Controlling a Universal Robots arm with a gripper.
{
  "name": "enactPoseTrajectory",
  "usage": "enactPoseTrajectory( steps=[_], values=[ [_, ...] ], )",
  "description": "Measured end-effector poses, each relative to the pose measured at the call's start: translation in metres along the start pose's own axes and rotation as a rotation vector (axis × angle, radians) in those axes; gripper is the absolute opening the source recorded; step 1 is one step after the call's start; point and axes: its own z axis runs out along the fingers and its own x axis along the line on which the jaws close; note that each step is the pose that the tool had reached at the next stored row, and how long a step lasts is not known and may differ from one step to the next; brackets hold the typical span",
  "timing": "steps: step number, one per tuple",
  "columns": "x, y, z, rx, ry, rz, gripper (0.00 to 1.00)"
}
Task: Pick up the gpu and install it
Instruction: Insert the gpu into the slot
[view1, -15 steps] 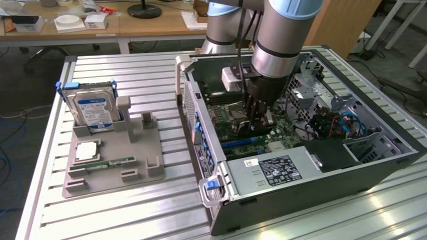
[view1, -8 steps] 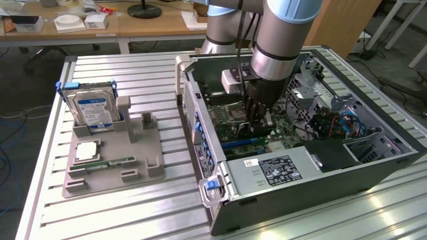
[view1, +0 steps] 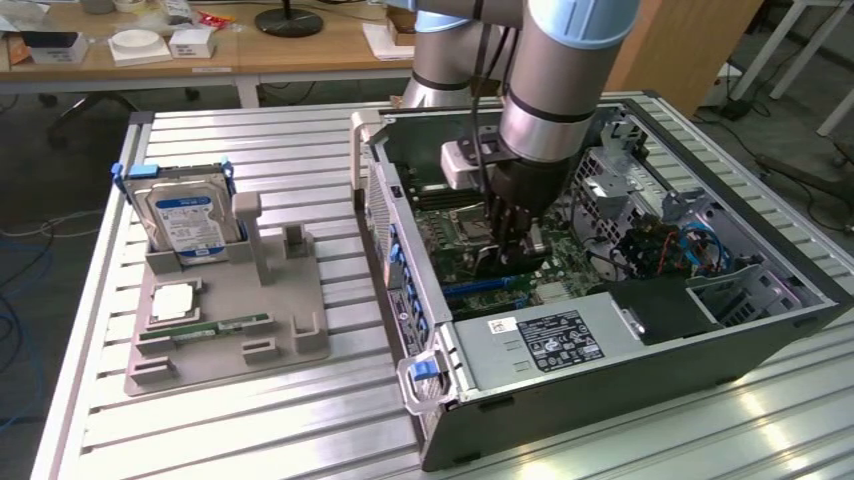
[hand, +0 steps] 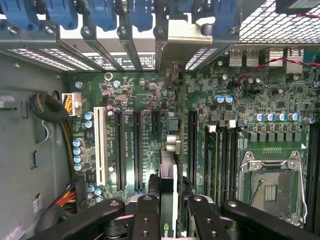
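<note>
While the hand (hand: 169, 212) grips the gpu (hand: 169, 175) (edge-on), the motherboard (hand: 250, 125) lettering stays unreadable.

No legible text on any label.

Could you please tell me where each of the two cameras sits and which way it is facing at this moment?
Exterior view: off the arm, above the table, looking down at the open computer case; the arm and end effector reach into it.
Wrist view: on the wrist, facing straight down at the motherboard; the end effector grips the gpu edge-on.
Shared: the motherboard, CPU socket and end effector.
</note>
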Motion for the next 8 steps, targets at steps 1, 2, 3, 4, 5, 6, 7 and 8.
enactPoseTrajectory(
  steps=[1,2,3,4,5,6,7,8],
  values=[
    [0.0,0.0003,0.0001,0.0,0.0001,0.0,0.26],
    [0.0001,0.0004,0.0002,-0.0001,0.0001,0.0,0.26],
    [0.0001,0.0005,0.0003,-0.0001,0.0,0.0,0.26],
    [0.0002,0.0005,0.0005,0.0001,-0.0001,0.0,0.26],
    [0.0003,0.0006,0.0006,0.0,-0.0002,0.0,0.26],
    [0.0004,0.0007,0.0006,0.0,0.0,0.0,0.26],
    [0.0004,0.0009,0.0008,0.0,0.0,0.0,0.26],
    [0.0005,0.0014,0.001,0.0,0.0,0.0,0.26]
  ],
)
